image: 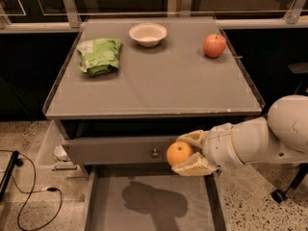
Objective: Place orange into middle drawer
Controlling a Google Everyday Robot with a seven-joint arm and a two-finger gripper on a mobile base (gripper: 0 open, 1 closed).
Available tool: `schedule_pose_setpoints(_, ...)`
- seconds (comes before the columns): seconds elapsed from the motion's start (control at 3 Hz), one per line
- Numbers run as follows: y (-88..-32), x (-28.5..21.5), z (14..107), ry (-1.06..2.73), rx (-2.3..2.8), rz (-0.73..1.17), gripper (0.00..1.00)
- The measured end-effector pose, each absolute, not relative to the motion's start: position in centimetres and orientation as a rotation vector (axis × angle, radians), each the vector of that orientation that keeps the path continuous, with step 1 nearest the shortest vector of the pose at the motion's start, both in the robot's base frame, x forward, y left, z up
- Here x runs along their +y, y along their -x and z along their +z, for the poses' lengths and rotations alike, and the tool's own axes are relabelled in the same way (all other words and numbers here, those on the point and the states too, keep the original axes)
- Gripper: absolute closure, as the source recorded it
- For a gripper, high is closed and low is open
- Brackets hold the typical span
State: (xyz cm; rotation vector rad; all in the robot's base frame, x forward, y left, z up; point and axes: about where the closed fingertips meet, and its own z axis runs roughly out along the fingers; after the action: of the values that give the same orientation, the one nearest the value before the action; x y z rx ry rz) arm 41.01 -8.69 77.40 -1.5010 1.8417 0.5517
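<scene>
My gripper (pixel 186 153) reaches in from the right and is shut on the orange (pixel 179 153), a small round fruit held between its two tan fingers (pixel 192 166). It hangs in front of the grey drawer front with the round knob (pixel 154 153), above the right part of the open middle drawer (pixel 103 203). That drawer is wide, shallow and grey, pulled out at the bottom of the view, with my arm's shadow on its floor. The orange is above the drawer floor, not touching it.
On the cabinet top (pixel 154 83) lie a green bag (pixel 100 56), a white bowl (pixel 147 34) and a red-yellow apple (pixel 214 45). A black cable (pixel 29 191) runs over the floor at the left. A chair base (pixel 281 194) stands at the right.
</scene>
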Motion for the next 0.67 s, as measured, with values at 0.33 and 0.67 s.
schedule_pose_setpoints(0.33, -41.0, -8.7, 77.3, 1.5, 1.843, 0.552, 1.0)
schedule_pose_setpoints(0.67, -39.8, -8.0, 72.8, 1.461, 1.903, 0.62, 1.0)
